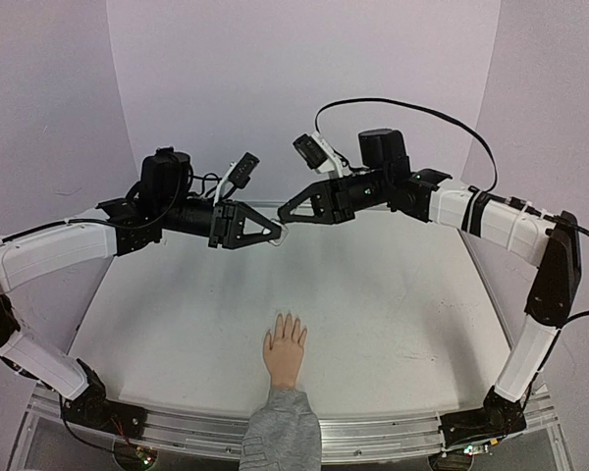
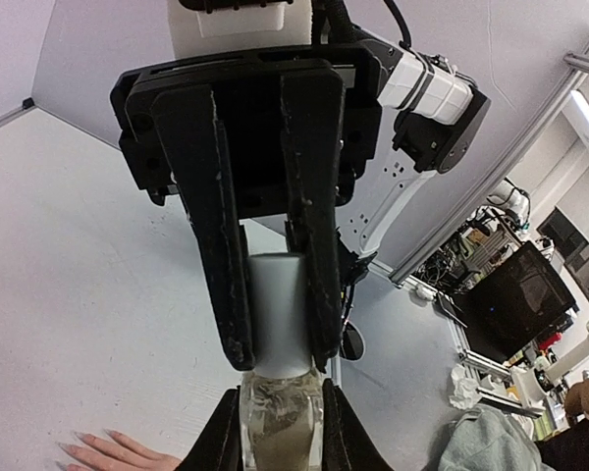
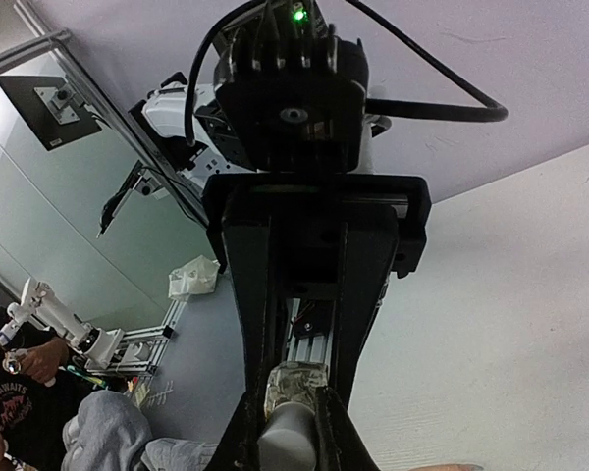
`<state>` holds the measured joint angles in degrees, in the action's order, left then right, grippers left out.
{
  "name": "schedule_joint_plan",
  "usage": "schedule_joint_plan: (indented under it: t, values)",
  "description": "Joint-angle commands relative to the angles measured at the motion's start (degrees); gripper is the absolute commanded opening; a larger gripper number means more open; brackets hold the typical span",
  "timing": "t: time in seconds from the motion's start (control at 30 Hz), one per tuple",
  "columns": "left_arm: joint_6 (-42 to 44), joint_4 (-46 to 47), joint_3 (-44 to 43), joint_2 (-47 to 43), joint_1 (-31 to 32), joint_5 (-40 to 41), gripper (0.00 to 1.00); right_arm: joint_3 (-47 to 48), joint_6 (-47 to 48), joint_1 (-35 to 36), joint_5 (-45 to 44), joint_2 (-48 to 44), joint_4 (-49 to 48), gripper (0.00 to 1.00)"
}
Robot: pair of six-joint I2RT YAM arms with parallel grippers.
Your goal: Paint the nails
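A small flesh-coloured hand [image 1: 285,350] with a grey sleeve cuff [image 1: 283,430] lies palm down at the table's near middle. Its pale nails [image 1: 288,320] point away from me. My two grippers meet in mid-air above the table's far middle. My left gripper [image 1: 273,233] [image 2: 282,407] is shut on the clear glass body of a small bottle [image 2: 282,427] [image 3: 298,381]. My right gripper [image 1: 288,215] [image 3: 293,417] is shut on the bottle's grey cap [image 2: 278,314] [image 3: 290,444]. The fingers of the hand also show in the left wrist view [image 2: 113,451].
The white table [image 1: 177,314] has an aluminium rail [image 1: 393,432] along its near edge. Both arm bases stand at the near corners. Beyond the table, benches, a monitor [image 2: 515,304] and crumpled paper [image 3: 191,280] show in the wrist views.
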<state>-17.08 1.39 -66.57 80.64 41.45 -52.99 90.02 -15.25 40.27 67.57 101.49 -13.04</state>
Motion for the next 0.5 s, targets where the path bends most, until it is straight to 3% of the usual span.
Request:
schedule_joint_plan:
  t: [0.0, 0.07, 0.13, 0.2, 0.27, 0.47]
  values:
    - [4.1, 5.8, -0.8, -4.3, -0.1, -1.5, 0.00, -2.8, 0.2, -0.3, 2.5, -4.3, 1.3, 0.17]
    - [6.3, 5.9, 0.7, -4.9, 0.0, 6.4, 0.00, -3.6, -0.8, -0.3, -2.2, -5.1, 1.3, 0.41]
    - [8.1, 5.9, 2.2, -5.4, 0.1, 14.4, 0.00, -4.3, -2.5, -0.5, -11.0, -6.5, 2.1, 0.74]
    - [10.3, 5.8, 3.6, -5.8, 0.4, 22.3, 0.00, -5.2, -4.8, -0.6, -17.9, -7.9, 2.9, 0.92]
    - [12.8, 5.8, 4.9, -6.0, 1.7, 31.4, 0.00, -6.0, -7.7, -0.8, -24.4, -9.0, 3.9, 0.98]
    - [22.0, 6.0, 2.8, -2.5, 11.1, 61.9, 0.00, -6.3, -20.1, -0.2, -37.4, -9.1, 4.8, 0.98]
